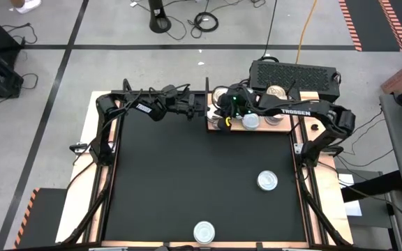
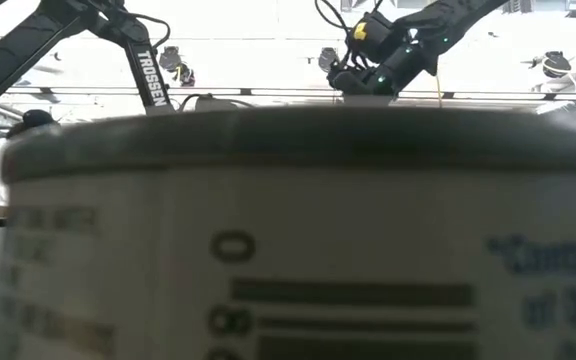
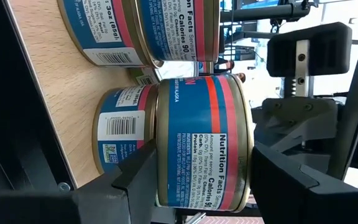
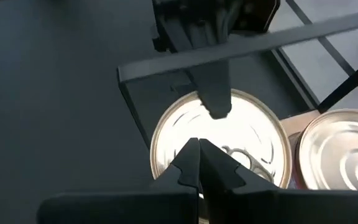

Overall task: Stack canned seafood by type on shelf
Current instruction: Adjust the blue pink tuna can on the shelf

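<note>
You see black ventilated box (image 1: 295, 73) at counter's (image 1: 187, 181) far right edge. Grey tiled floor (image 1: 117, 28) surrounds counter; black cables (image 1: 204, 22) and round stand base (image 1: 160, 24) lie beyond it. Yellow cable (image 1: 306, 31) runs toward box. Hazard-striped mats (image 1: 351, 24) sit at upper right.

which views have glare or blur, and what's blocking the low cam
Low view: a blurred, out-of-focus can fills most of the frame, under a washed-out bright background. Right wrist view: strong glare whitens the can top. Left wrist view: the held can's label reads sharply.
</note>
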### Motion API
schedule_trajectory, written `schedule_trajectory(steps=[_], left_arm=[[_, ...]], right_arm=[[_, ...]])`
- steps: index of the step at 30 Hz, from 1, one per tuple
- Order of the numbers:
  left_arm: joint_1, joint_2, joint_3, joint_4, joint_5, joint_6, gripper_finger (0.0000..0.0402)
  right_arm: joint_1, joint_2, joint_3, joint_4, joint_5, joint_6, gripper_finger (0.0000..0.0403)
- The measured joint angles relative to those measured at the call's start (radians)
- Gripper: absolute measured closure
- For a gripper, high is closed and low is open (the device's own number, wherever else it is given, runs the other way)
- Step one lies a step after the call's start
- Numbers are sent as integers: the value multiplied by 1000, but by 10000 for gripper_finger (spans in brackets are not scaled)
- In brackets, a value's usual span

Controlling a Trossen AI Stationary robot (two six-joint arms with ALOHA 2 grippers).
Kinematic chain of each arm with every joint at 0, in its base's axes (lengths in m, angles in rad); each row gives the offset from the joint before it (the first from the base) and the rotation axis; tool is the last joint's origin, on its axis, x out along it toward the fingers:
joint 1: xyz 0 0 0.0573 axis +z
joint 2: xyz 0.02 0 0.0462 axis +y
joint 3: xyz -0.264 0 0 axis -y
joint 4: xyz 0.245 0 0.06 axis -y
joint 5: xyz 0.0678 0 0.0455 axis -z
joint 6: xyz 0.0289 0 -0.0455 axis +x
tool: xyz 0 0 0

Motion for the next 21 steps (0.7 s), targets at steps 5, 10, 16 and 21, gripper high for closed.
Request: schedule_trajectory(steps=[5, 10, 16, 21], left_arm=[[0, 0, 0, 1, 0, 2, 187], [0, 0, 0, 2, 0, 0, 181], [0, 0, 0, 5, -3, 4, 148], [6, 0, 0, -1, 27, 35, 127]], right_arm=[[0, 25, 0, 4, -1, -7, 403], [0, 34, 0, -17, -1, -1, 403], [0, 26, 1, -64, 7, 3, 403], [0, 10, 1, -102, 33, 3, 403]])
